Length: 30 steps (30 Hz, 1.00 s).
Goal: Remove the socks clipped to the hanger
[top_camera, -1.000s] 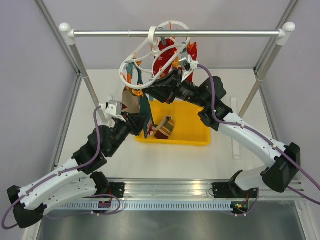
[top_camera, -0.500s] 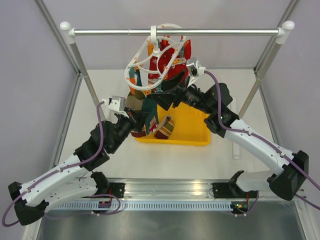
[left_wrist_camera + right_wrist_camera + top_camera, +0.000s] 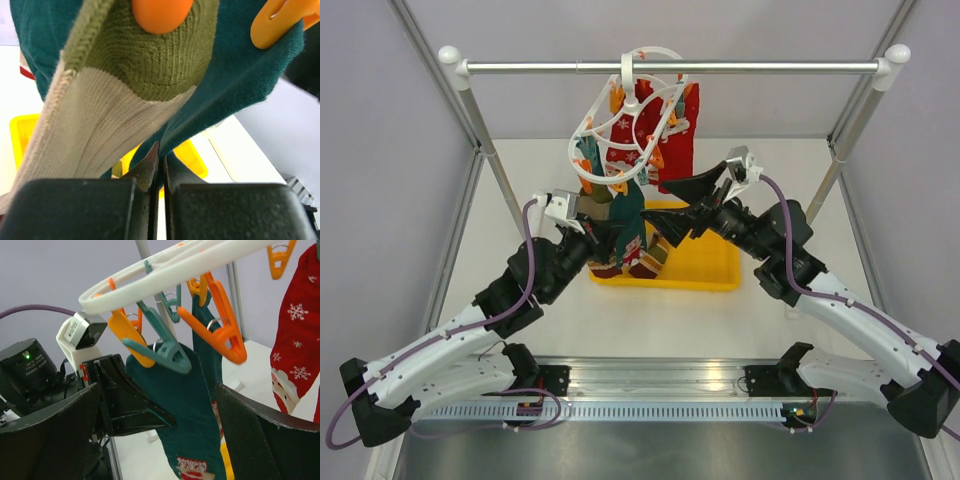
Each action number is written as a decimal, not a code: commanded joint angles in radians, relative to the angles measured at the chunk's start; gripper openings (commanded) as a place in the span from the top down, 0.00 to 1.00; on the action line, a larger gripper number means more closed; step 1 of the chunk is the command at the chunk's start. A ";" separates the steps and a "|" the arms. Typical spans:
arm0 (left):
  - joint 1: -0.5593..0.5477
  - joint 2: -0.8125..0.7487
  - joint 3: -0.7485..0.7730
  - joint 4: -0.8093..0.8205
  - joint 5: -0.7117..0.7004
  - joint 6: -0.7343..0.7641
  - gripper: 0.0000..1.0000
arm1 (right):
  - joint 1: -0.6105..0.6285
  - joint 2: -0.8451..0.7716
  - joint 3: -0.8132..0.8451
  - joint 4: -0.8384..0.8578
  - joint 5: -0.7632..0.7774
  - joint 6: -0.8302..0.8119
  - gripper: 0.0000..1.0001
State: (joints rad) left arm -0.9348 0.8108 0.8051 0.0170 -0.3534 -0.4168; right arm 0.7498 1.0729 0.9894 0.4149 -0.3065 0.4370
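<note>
No legible text, labels, brands or numbers anywhere.

Upper centre of the top view is blocked by the white plastic oval hanger (image 3: 628, 75), its orange and teal pegs (image 3: 162, 347), dark teal socks (image 3: 630, 215) and red sock (image 3: 682, 130). The long metal rail (image 3: 770, 66) bars the top edge. The yellow plastic tray (image 3: 710, 265) lies beneath. Free passage: white table (image 3: 650, 320) at lower centre, and both sides of the hanger out to the slanted frame posts (image 3: 494, 165).

The teal sock (image 3: 240, 95) is soft matt knit, the beige sock (image 3: 100, 135) coarsely ribbed. The pegs (image 3: 220, 337) look smooth glossy plastic, the hanger (image 3: 165, 265) satin plastic, the rail (image 3: 740, 66) polished metal, the 2 fingers (image 3: 55, 435) of the right gripper (image 3: 157, 400) grainy matt black.
</note>
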 commanded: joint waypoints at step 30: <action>-0.007 0.028 0.069 0.054 0.093 -0.039 0.98 | 0.172 0.087 -0.344 0.163 0.282 -0.239 0.02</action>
State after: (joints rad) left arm -0.9382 0.8425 0.8272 0.0334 -0.2817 -0.4282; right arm 0.9165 1.1503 0.6533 0.5194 -0.0540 0.2295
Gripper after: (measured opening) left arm 0.028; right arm 0.982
